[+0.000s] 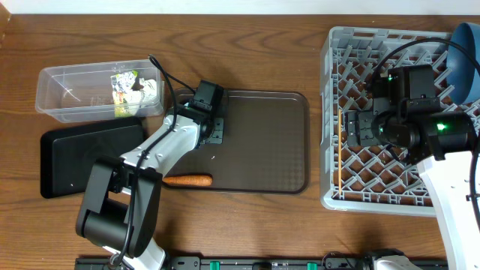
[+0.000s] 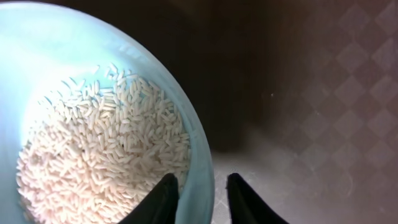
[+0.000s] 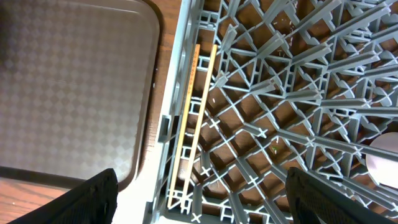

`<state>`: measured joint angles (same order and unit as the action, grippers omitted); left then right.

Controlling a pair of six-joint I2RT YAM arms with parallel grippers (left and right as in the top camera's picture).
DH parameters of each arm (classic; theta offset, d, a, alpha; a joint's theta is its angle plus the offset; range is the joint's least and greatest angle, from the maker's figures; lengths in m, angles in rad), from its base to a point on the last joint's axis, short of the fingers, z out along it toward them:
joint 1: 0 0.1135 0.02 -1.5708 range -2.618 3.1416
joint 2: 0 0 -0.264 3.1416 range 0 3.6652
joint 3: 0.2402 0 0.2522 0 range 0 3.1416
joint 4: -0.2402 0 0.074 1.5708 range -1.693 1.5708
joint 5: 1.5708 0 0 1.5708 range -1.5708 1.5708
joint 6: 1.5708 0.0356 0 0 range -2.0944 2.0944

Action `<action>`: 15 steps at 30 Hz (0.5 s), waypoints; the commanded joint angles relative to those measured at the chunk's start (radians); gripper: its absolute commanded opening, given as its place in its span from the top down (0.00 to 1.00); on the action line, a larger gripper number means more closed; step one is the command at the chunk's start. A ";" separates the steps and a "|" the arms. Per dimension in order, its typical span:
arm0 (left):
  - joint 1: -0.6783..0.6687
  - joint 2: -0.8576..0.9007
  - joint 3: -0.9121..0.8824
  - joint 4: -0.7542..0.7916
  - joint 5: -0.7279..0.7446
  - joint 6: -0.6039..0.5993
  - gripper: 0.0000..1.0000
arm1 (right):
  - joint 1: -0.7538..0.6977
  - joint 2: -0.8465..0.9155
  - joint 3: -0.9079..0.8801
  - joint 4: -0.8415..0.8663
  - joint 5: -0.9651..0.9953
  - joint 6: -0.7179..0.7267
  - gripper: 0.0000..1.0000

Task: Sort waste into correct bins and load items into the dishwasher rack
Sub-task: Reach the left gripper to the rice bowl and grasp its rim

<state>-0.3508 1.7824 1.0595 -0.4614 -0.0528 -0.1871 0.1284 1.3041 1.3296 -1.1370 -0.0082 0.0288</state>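
Note:
In the left wrist view a pale blue bowl (image 2: 74,56) holds loose white rice (image 2: 99,155). My left gripper (image 2: 202,180) is closing on its rim, one finger inside and one outside. Overhead, that gripper (image 1: 212,129) is over the brown tray's left end, and I cannot make out the bowl there. My right gripper (image 3: 214,202) hangs open over the grey dishwasher rack (image 1: 330,90), holding nothing. Wooden chopsticks (image 3: 193,118) lie along the rack's left wall. A dark blue plate (image 1: 466,56) stands in the rack's far right corner. An orange carrot stick (image 1: 187,180) lies on the brown tray.
The clear tub (image 1: 64,94) at the left holds a printed wrapper and white paper (image 1: 133,88). The flat black tray (image 1: 82,157) lies just in front of it. The brown serving tray (image 1: 262,142) lies between the bins and the rack.

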 commanded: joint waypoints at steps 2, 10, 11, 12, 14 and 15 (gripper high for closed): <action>-0.002 0.034 -0.011 -0.016 -0.009 -0.001 0.79 | -0.005 0.003 0.002 0.000 -0.008 -0.019 0.15; -0.002 0.023 -0.003 -0.061 -0.012 0.000 0.94 | -0.005 0.003 0.002 0.000 -0.008 -0.019 0.15; -0.002 0.016 0.002 -0.074 -0.012 0.000 0.94 | -0.005 0.003 0.002 -0.001 -0.008 -0.019 0.15; -0.002 0.004 0.010 -0.093 -0.012 0.000 0.94 | -0.005 0.003 0.002 -0.001 -0.008 -0.019 0.15; -0.002 -0.025 0.021 -0.123 -0.012 0.000 0.94 | -0.005 0.003 0.002 -0.001 -0.007 -0.019 0.15; -0.002 -0.044 0.024 -0.139 -0.012 0.000 0.94 | -0.005 0.003 0.002 0.000 -0.007 -0.019 0.15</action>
<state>-0.3515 1.7893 1.0611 -0.5701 -0.0677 -0.1825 0.1284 1.3041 1.3296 -1.1374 -0.0082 0.0288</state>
